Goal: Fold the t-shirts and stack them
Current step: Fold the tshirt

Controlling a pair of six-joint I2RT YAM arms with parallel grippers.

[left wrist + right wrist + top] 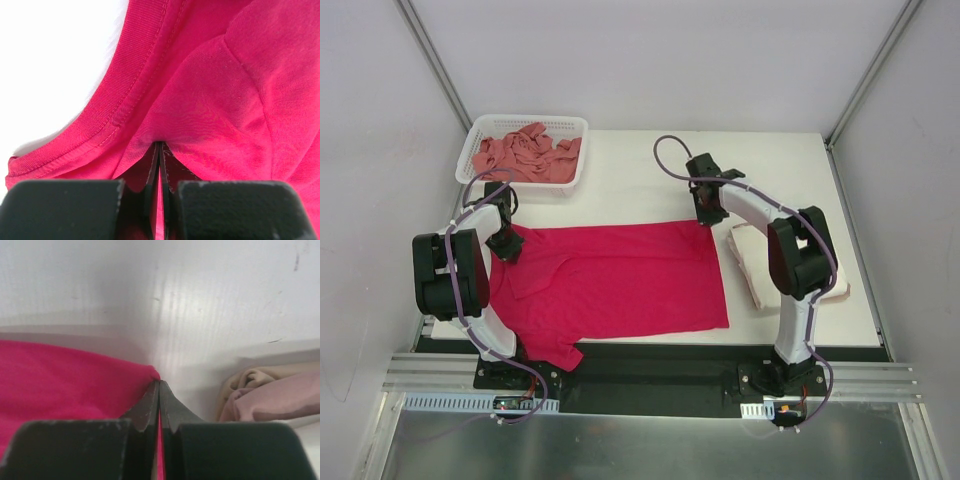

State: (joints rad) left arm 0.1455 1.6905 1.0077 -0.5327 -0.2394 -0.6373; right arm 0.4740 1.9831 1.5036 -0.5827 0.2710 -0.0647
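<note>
1. Locate the magenta-red t-shirt [620,275]. It lies partly folded on the table [650,170], with its long axis running left to right between the two arms and its collar end on the left.

2. Check the left gripper [506,243]. It sits at the shirt's far-left corner, beside the collar band. Its jaws are closed flat on a fold of the magenta cloth.

3. Check the right gripper [710,215]. It sits at the far-right corner, on the hem end. Its jaws are pinched together on the tip of that corner.

4. Note the governing relation: both grips lie on the far edge, and the rest of the shirt extends from the jaws toward the arm bases. That edge is already folded in, and the right gripper is about to let go of it.

5. Keep clear of the folded cream-white t-shirt [750,270], just beside the right gripper. The salmon-pink t-shirt [525,155] lies in the basket [480,135].
</note>
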